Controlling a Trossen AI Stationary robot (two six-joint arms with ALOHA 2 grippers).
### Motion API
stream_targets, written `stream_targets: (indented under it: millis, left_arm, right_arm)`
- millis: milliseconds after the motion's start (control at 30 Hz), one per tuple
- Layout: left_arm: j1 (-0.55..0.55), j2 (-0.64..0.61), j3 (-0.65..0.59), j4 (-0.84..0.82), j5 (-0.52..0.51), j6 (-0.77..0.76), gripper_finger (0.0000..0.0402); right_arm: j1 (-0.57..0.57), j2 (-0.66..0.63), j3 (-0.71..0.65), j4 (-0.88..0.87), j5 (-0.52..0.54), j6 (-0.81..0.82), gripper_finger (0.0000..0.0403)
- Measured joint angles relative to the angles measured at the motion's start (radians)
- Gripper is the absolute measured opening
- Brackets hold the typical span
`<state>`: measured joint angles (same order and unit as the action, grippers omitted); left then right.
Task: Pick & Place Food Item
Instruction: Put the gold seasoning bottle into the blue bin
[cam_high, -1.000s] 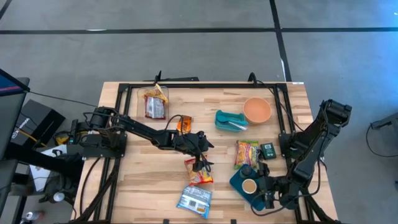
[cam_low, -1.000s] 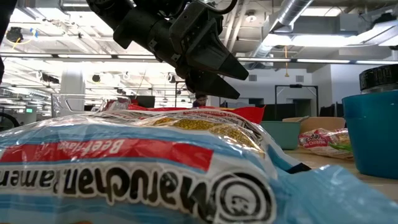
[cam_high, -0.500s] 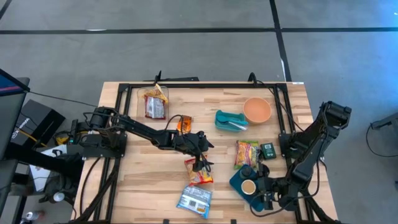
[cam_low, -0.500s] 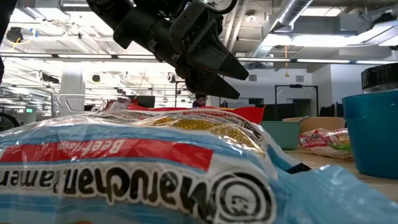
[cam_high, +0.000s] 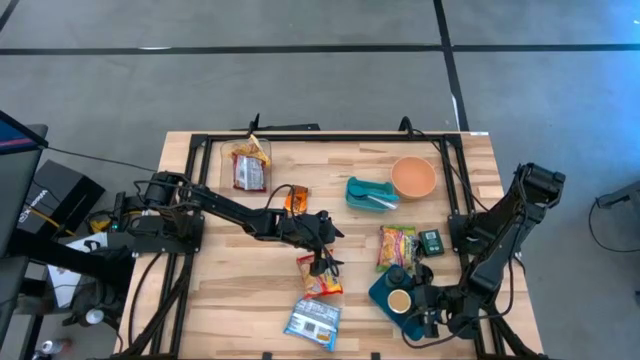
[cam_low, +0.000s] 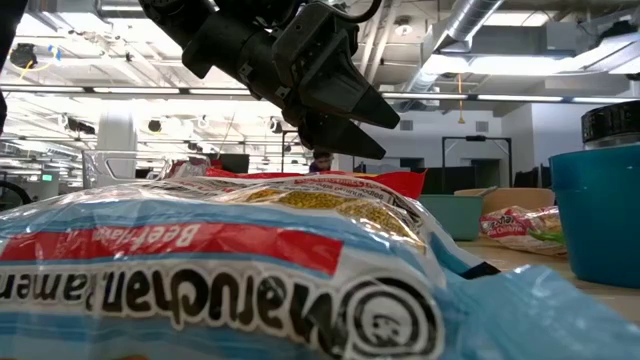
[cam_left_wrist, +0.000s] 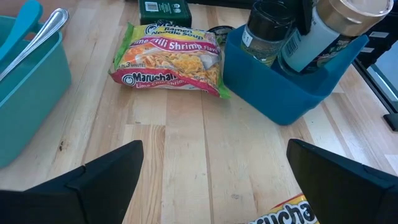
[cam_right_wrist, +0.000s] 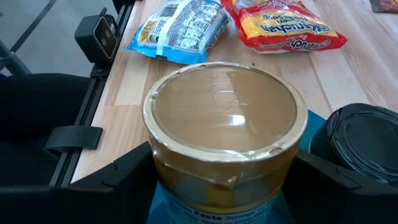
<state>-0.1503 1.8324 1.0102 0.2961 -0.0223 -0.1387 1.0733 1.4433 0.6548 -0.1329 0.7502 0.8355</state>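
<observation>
The wooden table (cam_high: 240, 290) fills the middle of the high view, with both dark arms reaching over it. The left gripper (cam_high: 325, 262) hangs near the table's middle with its fingers spread wide, right above an orange-and-red ramen packet (cam_high: 320, 277) that lies toward the near edge. Only the left wrist view shows how bare the gap between those fingers is: plain wood, with a corner of that packet (cam_left_wrist: 280, 213) just peeking in.

The right gripper (cam_high: 422, 312) sits at the near right corner, its fingers set around a tan-lidded canister (cam_high: 401, 299) that stands in a blue bin (cam_high: 383, 293). (The right wrist view shows the fingers hugging both sides of the canister (cam_right_wrist: 225, 134), which the overhead shot hides.)

The low view is mostly filled by a blue ramen packet (cam_low: 220, 285), close by the near edge, seen at table level.

The orange packet is crinkly, flat, yellow-printed, its long axis running roughly from the far edge toward the near edge, slightly slanted. A lime-chili shrimp packet (cam_left_wrist: 168, 59) lies beside the bin.
</observation>
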Motion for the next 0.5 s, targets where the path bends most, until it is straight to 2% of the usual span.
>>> stream_targets:
  millis: [500]
  left_arm:
    - [0.000,0.000,0.000,0.000,0.000,0.000,0.0390]
  right_arm:
    - [0.000,0.001,-0.002,0.008,-0.001,0.003,0.0300]
